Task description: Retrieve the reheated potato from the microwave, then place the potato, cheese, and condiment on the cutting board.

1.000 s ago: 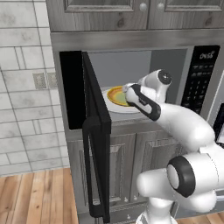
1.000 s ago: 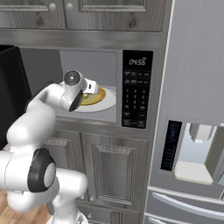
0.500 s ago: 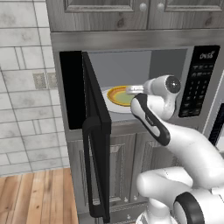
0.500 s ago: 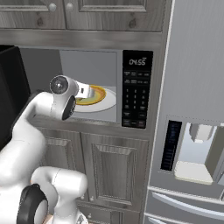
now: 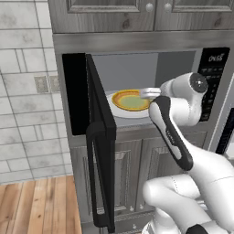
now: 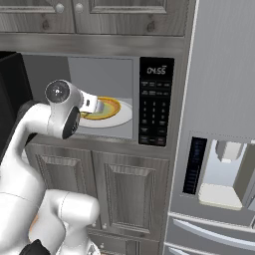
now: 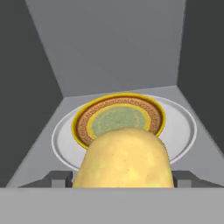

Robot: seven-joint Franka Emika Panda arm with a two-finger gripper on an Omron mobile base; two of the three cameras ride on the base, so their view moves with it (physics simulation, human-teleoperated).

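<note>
The gripper (image 7: 124, 180) reaches into the open microwave (image 5: 183, 68), whose black door (image 5: 98, 137) stands swung out to the left. In the hand view the potato (image 7: 124, 159), a pale-yellow lump, sits right between the two dark fingertips (image 7: 59, 178), one showing on each side of it. The jaws stand wide and look closed on the potato, grasping it.

The potato is in front of and above a small plate with an orange rim and greenish centre (image 7: 118, 116), which rests on the white round turntable (image 7: 183, 127) on the grey microwave floor. Whether the potato touches the plate cannot be told.

In the left base view the white arm (image 5: 176, 132) reaches to the plate (image 5: 130, 99). In the right base view the hand (image 6: 92, 105) is inside the cavity, left of the button panel (image 6: 154, 107).
</note>
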